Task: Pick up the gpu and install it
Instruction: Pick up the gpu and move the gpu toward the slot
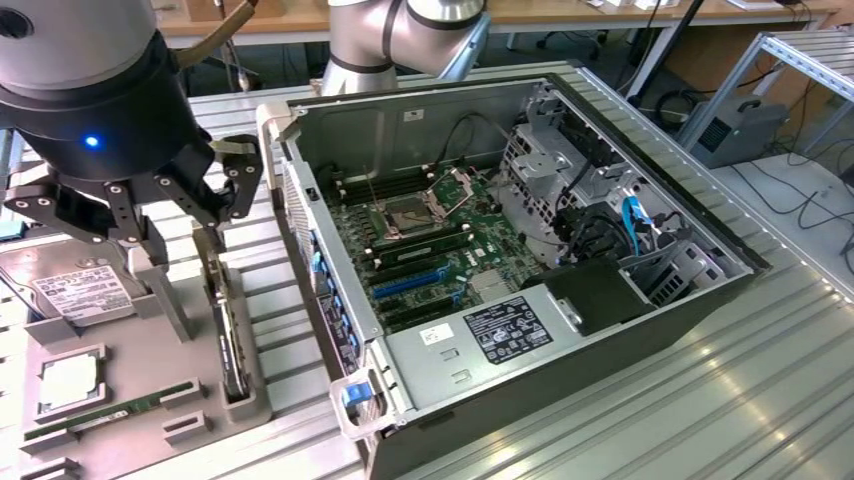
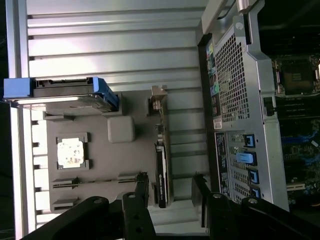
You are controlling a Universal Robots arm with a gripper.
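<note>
The gpu (image 1: 230, 340) stands on edge in a slot of the grey parts holder (image 1: 174, 350), at the exterior view's left of the open computer case (image 1: 534, 250). It looks like a thin dark card with a silver bracket end (image 2: 159, 97). My gripper (image 1: 167, 225) hangs above the holder, over the gpu's far end. Seen from the wrist, the gpu (image 2: 161, 172) runs between my two black fingers, which stand apart on either side of it. The gripper (image 2: 171, 192) is open and holds nothing. The motherboard (image 1: 427, 250) lies exposed inside the case, with blue slots (image 1: 407, 283).
The holder also carries a hard drive (image 1: 80, 295), a processor (image 1: 70, 385) and a memory stick (image 1: 114, 412). The case's rear wall (image 2: 240, 100) stands close beside the holder. The slatted metal table (image 1: 694, 400) runs around both. Cables and drive cages fill the case's far side.
</note>
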